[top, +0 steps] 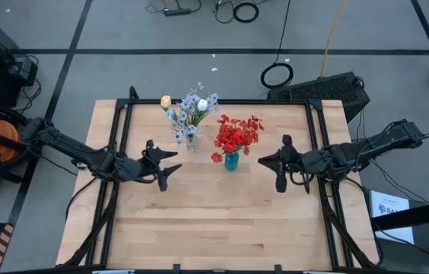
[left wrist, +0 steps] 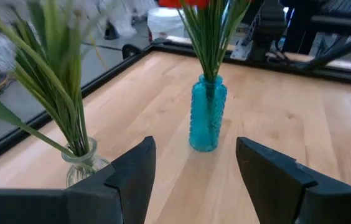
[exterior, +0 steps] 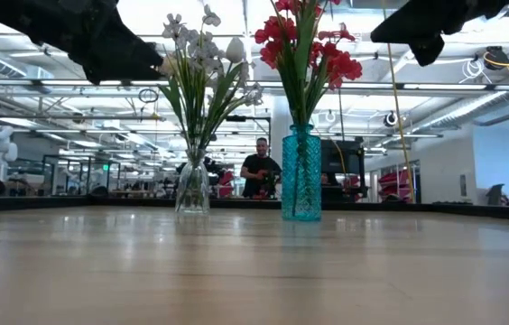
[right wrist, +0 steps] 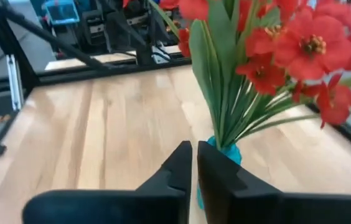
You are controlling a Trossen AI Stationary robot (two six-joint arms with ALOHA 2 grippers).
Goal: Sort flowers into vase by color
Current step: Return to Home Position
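Two vases stand side by side on the table (top: 214,221), toward its far edge. The white flowers (top: 192,106) are in the clear vase (top: 191,141) and the red flowers (top: 237,133) are in the blue vase (top: 231,160). The left gripper (top: 170,161) hovers beside the clear vase, fingers spread and empty. The right gripper (top: 268,160) hovers beside the blue vase, fingers pressed together on nothing.

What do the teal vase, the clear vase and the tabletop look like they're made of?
The teal vase looks like tinted glass, glossy and see-through, with a pressed relief pattern; clear plastic is possible. The clear vase seems to be colourless glass: the green stems show through it. The tabletop looks like light wood planks, matte, with visible grain and joint lines.
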